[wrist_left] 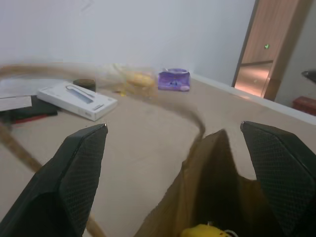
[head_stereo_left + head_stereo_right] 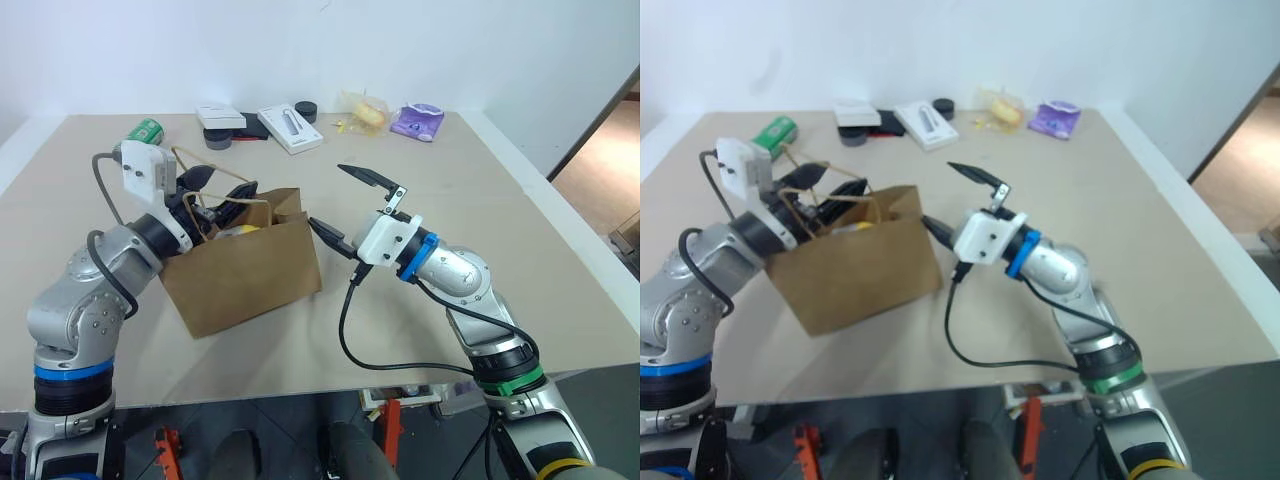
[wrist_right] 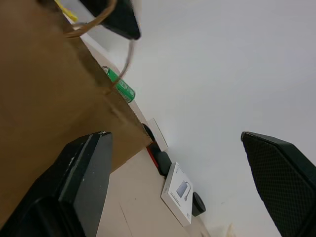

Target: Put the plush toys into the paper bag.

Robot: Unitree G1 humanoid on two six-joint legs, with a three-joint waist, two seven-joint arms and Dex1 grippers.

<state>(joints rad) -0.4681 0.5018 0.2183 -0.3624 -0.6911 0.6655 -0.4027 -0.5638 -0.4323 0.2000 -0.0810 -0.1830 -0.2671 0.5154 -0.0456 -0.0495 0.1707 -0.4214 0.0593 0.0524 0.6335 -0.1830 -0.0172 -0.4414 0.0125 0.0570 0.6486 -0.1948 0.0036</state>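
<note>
Right gripper [image 2: 345, 205]: nearest the head camera; its fingers spread as wide as they go and hold nothing. One finger lies just beside the paper bag's side wall, the other stands up and away from it.
Left gripper [image 2: 200, 195]: at the bag's mouth, its fingers wide apart and empty, with a cord handle [image 2: 215, 172] looping past them.
Paper bag [image 2: 245, 270]: stands on the table between the two grippers, mouth up, top edge crumpled.
Plush toy [image 1: 205, 230]: a yellow top shows inside the bag, below and between the left fingers. Probably the egg-shaped toy. I cannot make out the reddish-brown one in the bag or on the table.
Risk, handle snag: the cord lies close to the left fingers; pulling that arm back could catch the loop and tip or drag the bag.
Risk, side push: the right finger beside the bag wall could shove the light bag over if it swings inward.
Left wrist view adds: the bag's dark interior and the yellow toy top.
Right wrist view adds: the bag's outer wall close against one finger [image 3: 81, 182], and the green can [image 3: 121, 86] beyond it.
Head views add: both arms flanking the bag, and the wrapped yellowish item [image 2: 365, 110] far beyond the fingers.
</note>
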